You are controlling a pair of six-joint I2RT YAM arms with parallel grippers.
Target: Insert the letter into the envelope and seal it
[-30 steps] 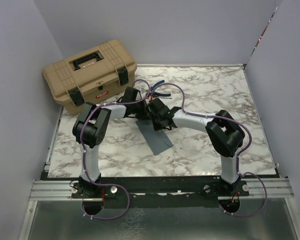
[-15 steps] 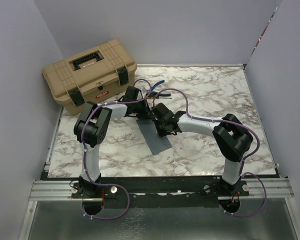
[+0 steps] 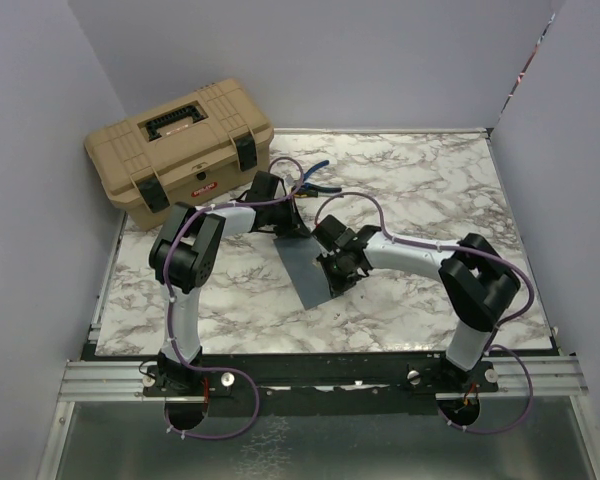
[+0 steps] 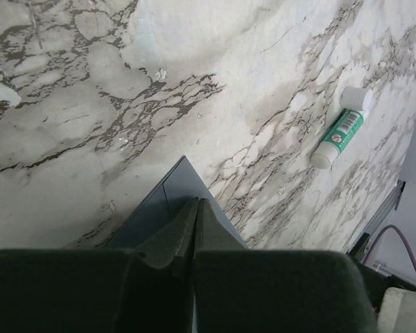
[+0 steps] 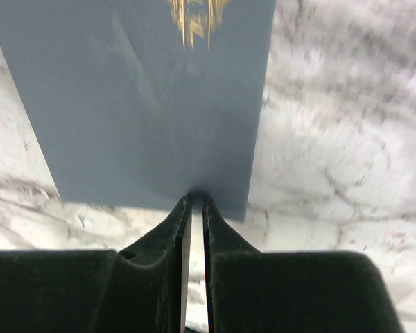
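A blue-grey envelope [image 3: 308, 268] is lying flat on the marble surface [image 3: 430, 190]. The left pincer [image 4: 196, 205], pressed together, is resting on one corner. The right pincer [image 5: 196, 198] is showing a narrow slit at the envelope's edge; whether it is pinching is unclear.

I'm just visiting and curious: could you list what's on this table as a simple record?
Table: marble-patterned
Envelope: blue-grey, lying between both arms
Letter: not visible
Left jaws: shut, tips over an envelope corner
Right jaws: barely apart at the envelope's edge; grip unclear
Also: tan toolbox, glue stick
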